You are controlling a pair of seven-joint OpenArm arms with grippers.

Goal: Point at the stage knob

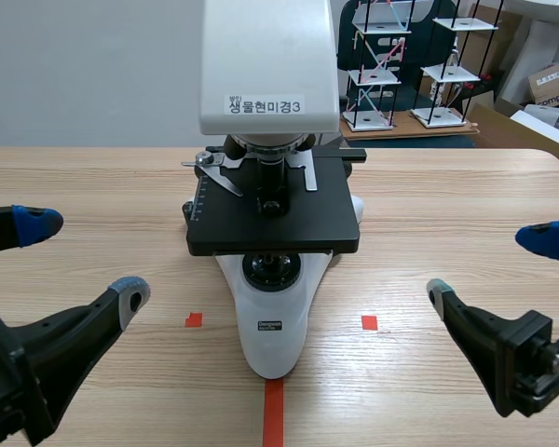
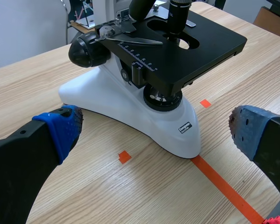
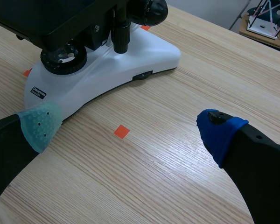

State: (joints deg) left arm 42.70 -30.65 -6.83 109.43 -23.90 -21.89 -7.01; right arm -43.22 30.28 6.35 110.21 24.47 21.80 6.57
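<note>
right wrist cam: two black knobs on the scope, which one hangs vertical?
The slim stage knob, hanging straight down under the stage. The other, the fat round focus knob, sticks out sideways.

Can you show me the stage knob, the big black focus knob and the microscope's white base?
stage knob (image 3: pixel 122 39), right wrist view, on its hanging black barrel.
focus knob (image 2: pixel 88 49), left wrist view, on its rounded side.
white base (image 1: pixel 275 349), scene view, on the front below its label.
</note>
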